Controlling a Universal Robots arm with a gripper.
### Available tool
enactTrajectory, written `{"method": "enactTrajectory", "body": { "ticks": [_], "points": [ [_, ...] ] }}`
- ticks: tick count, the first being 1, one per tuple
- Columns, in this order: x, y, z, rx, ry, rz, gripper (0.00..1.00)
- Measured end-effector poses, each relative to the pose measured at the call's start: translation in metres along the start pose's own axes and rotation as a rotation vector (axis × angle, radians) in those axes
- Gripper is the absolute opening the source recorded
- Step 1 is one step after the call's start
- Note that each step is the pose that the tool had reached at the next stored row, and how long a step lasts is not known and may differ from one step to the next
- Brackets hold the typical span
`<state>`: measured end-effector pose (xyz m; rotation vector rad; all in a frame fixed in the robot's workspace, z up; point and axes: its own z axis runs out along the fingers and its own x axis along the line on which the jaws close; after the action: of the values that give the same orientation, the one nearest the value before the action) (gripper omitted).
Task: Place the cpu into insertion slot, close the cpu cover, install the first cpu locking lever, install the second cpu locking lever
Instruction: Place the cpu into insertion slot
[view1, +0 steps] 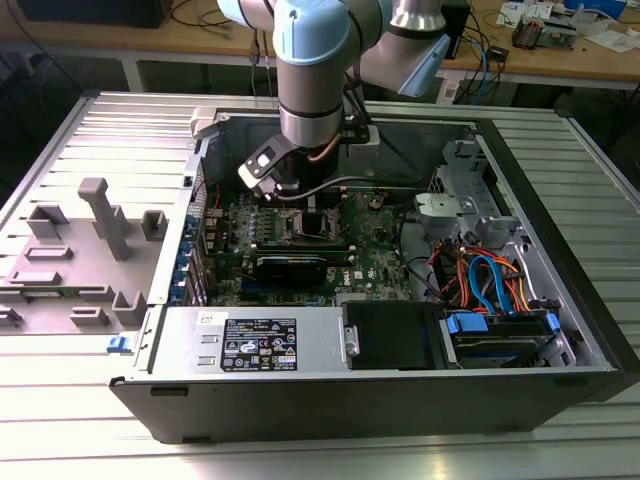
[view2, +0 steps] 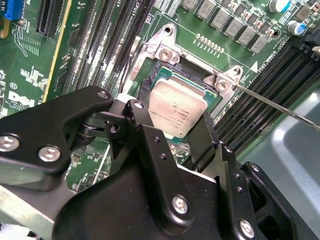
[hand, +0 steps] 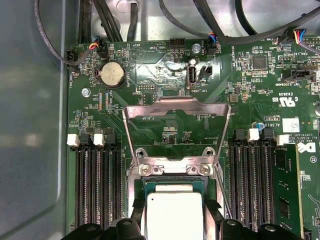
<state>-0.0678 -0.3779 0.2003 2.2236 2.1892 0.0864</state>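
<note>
The gripper (view2: 175, 119) has its black fingers (view2: 202, 134) drawn in to the width of the cpu (view2: 177, 107) and pressed against two opposite edges of it, so it has hold of the chip. The cpu lies flat with its dull silver top up, right over the slot (view2: 155, 47). Whether it is fully seated or just above the contacts I cannot tell. A narrow green margin shows along the chip's far edge, inside the slot's grey metal rim with its two screws. The cover (hand: 175, 102) stands swung open beyond the slot, hinged at the screwed edge, and the board shows through its square window. A thin lever (view2: 270, 102) runs out from one corner of the slot, clear of the cover. Black memory slots (hand: 95, 185) flank the slot on both sides, and a coin cell (hand: 112, 75) sits past the open cover. In the exterior view the arm (view1: 310, 90) reaches straight down into the open case (view1: 560, 300) onto the green board (view1: 375, 245). A power supply (view1: 255, 345) lies along the case's near side, and orange and blue cables (view1: 490, 280) sit toward the exterior view's right. Grey fixtures (view1: 100, 215) stand on the ribbed table (view1: 80, 430) at the exterior view's left.
</note>
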Motion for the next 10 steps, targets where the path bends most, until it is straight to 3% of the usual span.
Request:
{"method": "enactTrajectory", "body": {
  "ticks": [10],
  "points": [
    [-0.0001,0.0002,0.0019,0.0003,-0.0021,0.006,0.55]
  ]
}}
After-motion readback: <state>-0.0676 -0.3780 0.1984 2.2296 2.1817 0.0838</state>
